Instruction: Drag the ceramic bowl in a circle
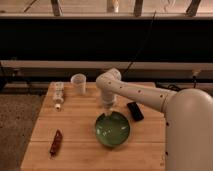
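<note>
The ceramic bowl point(113, 130) is a wide, shallow, glossy green dish with a darker rim, lying on the wooden table point(80, 150) right of its middle. My white arm reaches in from the right and bends down over the bowl. The gripper point(108, 108) points down at the bowl's far rim and seems to touch it there.
A small white cup point(78, 82) stands at the back of the table. A small bottle point(59, 94) lies on its side at the back left. A reddish-brown packet point(55, 143) lies front left. A black flat object point(135, 111) lies right of the bowl.
</note>
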Robot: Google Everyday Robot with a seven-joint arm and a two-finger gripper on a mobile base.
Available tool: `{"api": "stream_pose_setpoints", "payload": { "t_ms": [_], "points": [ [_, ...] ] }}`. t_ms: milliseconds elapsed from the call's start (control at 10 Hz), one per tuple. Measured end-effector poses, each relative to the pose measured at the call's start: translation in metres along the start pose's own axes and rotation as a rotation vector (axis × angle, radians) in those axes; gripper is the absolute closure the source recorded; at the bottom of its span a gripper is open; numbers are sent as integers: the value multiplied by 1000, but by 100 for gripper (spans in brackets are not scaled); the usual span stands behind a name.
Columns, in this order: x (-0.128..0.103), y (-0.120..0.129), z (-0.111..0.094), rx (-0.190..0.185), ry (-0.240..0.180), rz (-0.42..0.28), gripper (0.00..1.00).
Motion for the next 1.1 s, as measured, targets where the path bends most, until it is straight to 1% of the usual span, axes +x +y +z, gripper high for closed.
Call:
{"api": "stream_pose_setpoints", "payload": {
  "t_ms": [100, 200, 300, 400, 700, 900, 1100],
  "points": [
    [-5, 6, 1, -6, -16, -9, 100],
    [-17, 16, 2, -19, -34, -25, 100],
    [-30, 23, 3, -20, -55, -36, 100],
    [-37, 30, 2, -23, -77, -40, 100],
    [-49, 50, 0, -32, -117, -56, 100],
    [-53, 61, -5, -33, -129, -62, 100],
    [-54, 78, -9, -36, -139, -56, 100]
  ]
}}
